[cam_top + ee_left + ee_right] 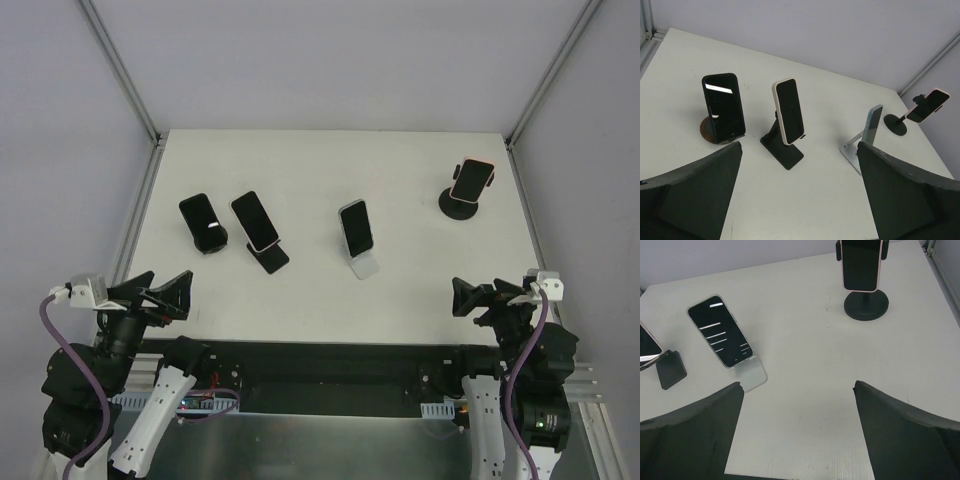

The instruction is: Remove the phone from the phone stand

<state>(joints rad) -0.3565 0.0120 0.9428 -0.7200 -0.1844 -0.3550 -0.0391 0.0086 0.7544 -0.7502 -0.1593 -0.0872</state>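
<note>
Several phones stand on stands across the white table (400, 290). A black phone (201, 220) sits on a round dark stand at the left. A pale-edged phone (255, 220) leans on a black flat stand (270, 258). A phone (355, 226) rests on a silver stand (364, 266) in the middle. A pink phone (471, 178) is clamped on a black pedestal stand (459, 206) at the far right. My left gripper (165, 290) is open and empty near the front left edge. My right gripper (478, 298) is open and empty near the front right edge.
Metal frame posts (120, 70) rise at the table's back corners, with grey walls behind. In the left wrist view the black flat stand (782, 150) is nearest. In the right wrist view the silver stand (747, 375) lies just ahead on the left, and the pedestal base (866, 305) is farther ahead.
</note>
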